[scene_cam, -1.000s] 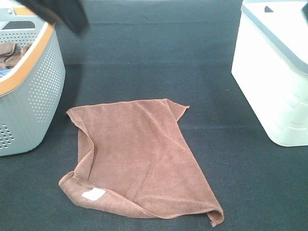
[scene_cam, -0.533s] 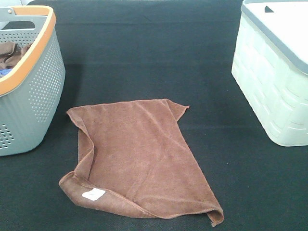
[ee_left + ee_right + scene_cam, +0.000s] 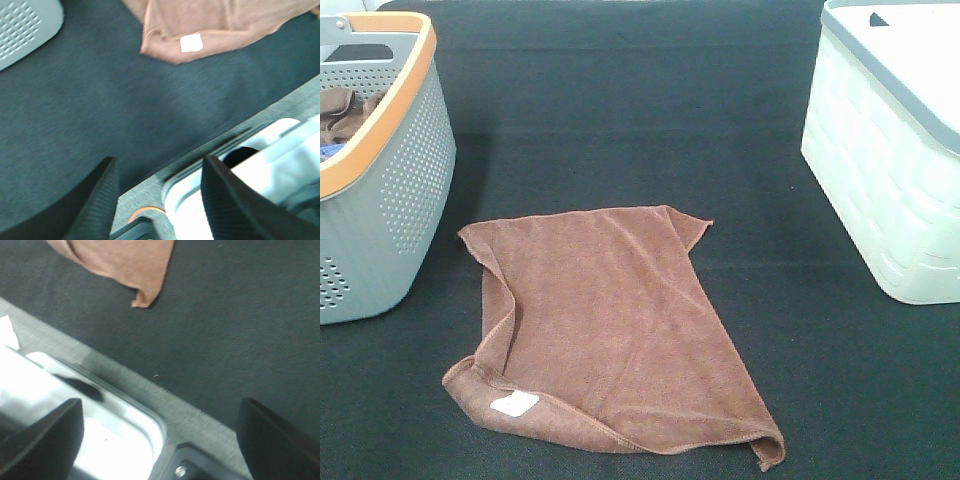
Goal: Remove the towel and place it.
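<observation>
The reddish-brown towel lies spread on the dark table mat, its left edge folded over, with a small white label near its front left corner. It also shows in the left wrist view and one corner of it shows in the right wrist view. My left gripper is open and empty, near the table's front edge, apart from the towel. My right gripper is open and empty, also at the front edge. Neither gripper shows in the exterior high view.
A grey perforated basket with an orange rim stands at the left and holds brownish cloth. A white lidded bin stands at the right. The table's front edge and a white frame part lie under the grippers.
One second ago a dark arm was over the basket at the top left; it has left the exterior high view. The towel has not moved.
</observation>
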### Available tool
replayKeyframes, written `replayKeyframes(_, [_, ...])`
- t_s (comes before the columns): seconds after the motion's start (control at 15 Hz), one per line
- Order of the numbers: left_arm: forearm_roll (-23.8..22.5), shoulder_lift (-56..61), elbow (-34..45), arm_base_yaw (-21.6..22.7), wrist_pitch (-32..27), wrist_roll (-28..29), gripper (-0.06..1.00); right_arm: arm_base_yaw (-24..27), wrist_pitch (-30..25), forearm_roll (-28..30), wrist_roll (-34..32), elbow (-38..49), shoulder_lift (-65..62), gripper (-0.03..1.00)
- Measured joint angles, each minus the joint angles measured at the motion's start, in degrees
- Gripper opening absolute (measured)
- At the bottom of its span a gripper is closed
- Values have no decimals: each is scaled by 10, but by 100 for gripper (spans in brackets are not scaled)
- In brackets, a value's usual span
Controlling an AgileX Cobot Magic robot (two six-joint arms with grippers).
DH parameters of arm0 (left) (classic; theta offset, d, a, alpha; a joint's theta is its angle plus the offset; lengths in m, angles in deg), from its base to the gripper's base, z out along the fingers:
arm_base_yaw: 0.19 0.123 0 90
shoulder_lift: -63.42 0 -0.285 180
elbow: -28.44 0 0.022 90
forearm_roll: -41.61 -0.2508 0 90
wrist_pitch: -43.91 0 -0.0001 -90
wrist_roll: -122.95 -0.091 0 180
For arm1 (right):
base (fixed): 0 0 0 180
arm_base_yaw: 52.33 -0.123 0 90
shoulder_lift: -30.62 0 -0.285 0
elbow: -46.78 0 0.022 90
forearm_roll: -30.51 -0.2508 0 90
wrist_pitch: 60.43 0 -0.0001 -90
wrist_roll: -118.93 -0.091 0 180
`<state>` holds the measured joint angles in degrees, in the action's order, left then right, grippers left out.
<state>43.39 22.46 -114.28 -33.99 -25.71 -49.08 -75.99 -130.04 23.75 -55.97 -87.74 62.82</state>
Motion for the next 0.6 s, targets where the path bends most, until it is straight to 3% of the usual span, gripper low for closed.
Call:
replayKeyframes(0.2, [-32, 97, 74, 0, 11, -2, 49, 0, 45, 13, 0, 1, -6, 79])
replayKeyframes(0.33, [-38, 152, 89, 0, 62, -18, 49, 0, 80, 13, 0, 24, -5, 79])
replayKeyframes(0.6, [-27, 164, 111, 0, 89, -72, 49, 0, 82, 15, 0, 26, -5, 79])
